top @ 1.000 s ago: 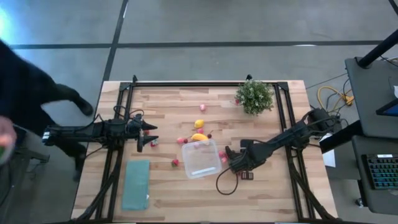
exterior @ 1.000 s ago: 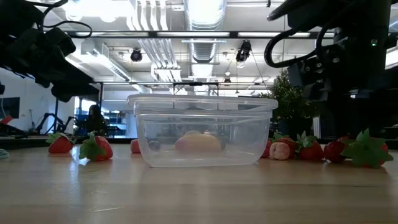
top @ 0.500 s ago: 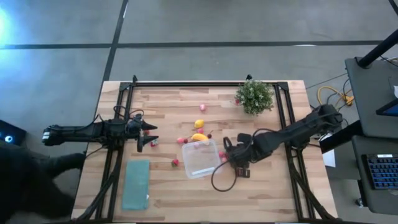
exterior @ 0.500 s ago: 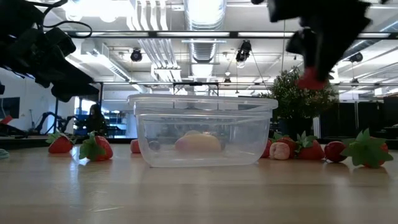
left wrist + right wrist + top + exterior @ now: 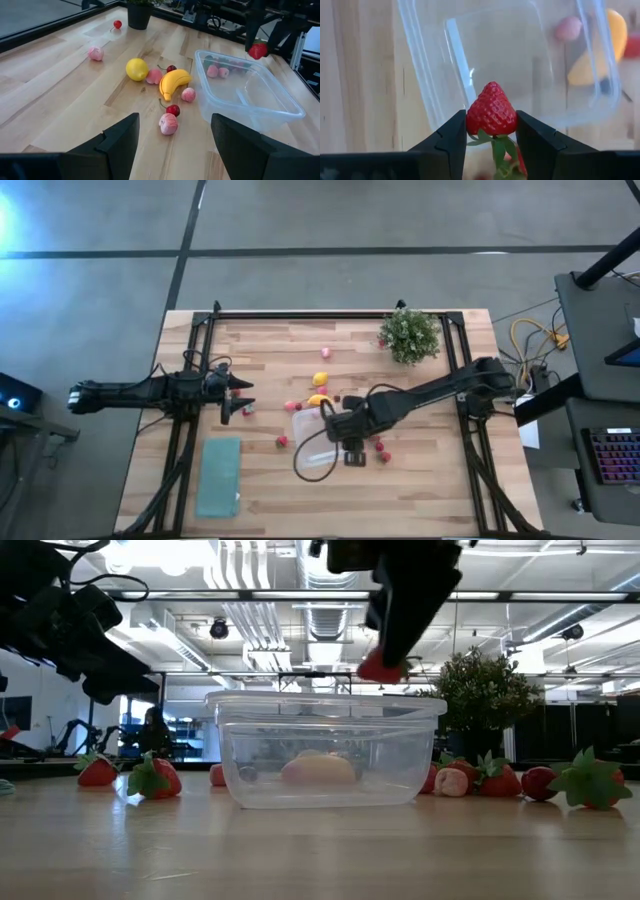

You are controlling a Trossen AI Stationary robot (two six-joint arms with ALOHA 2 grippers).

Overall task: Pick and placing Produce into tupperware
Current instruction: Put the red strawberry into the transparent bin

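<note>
The clear tupperware (image 5: 310, 448) stands mid-table, partly under my right arm; it also shows in the low view (image 5: 325, 750) and the left wrist view (image 5: 250, 95). My right gripper (image 5: 337, 423) is shut on a red strawberry (image 5: 491, 112) above the box. My left gripper (image 5: 243, 396) is open and empty, left of the produce. A yellow lemon (image 5: 136, 69), an orange-yellow banana (image 5: 174, 82), pink pieces (image 5: 168, 123) and cherries lie on the table beside the box. More strawberries (image 5: 155, 778) lie on either side of it. My right gripper pinches the strawberry's broad end (image 5: 489, 126), by the green leaves, between its two fingers. The fingers come from above, pointing down. The strawberry (image 5: 380, 668) is lifted clear, its tip pointing away from the gripper, just above the box's rim (image 5: 325, 700).
A green potted plant (image 5: 409, 335) stands at the far right. A flat teal rectangle (image 5: 219, 477) lies at the near left. Loose strawberries (image 5: 380, 451) lie right of the box and one (image 5: 283, 442) lies left of it. A pink piece (image 5: 326, 352) lies toward the far edge.
My right gripper has risen from the table right of the box with a strawberry between its fingers and has gone toward the table's left edge. It now hangs over the box. The strawberry has been lifted clear of the table. The box has stayed in place.
</note>
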